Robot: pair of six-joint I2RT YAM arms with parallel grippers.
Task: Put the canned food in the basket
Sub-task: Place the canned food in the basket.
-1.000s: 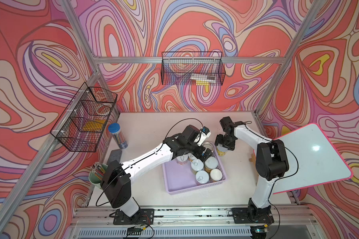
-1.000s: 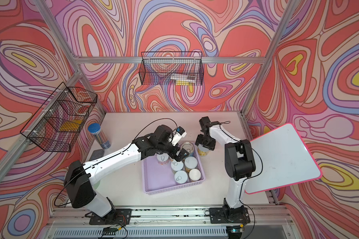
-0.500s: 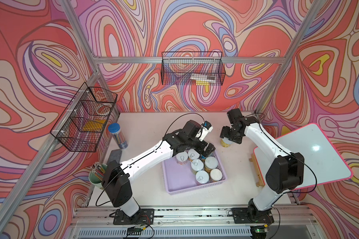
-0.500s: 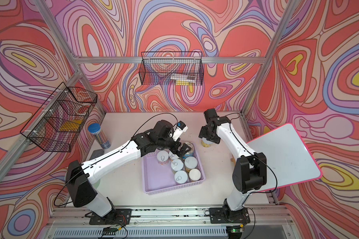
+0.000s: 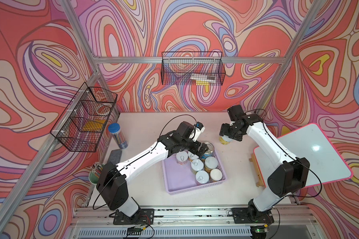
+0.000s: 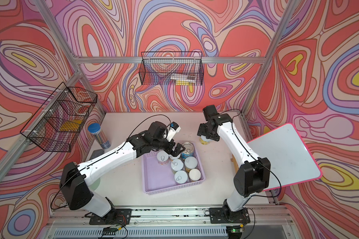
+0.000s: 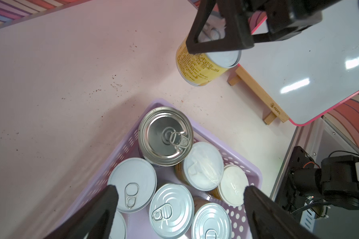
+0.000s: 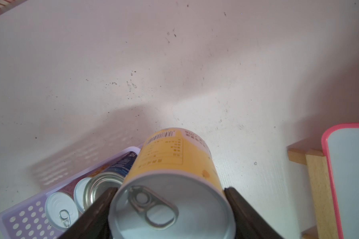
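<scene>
While the right gripper was clamped on a yellow can — one finger against each side of its lid end — that can sat tilted between the jaws, outside the basket. The left gripper stood wide open and empty. Small cans lay in the basket directly under its jaws — a larger can just ahead of the fingertips.
</scene>
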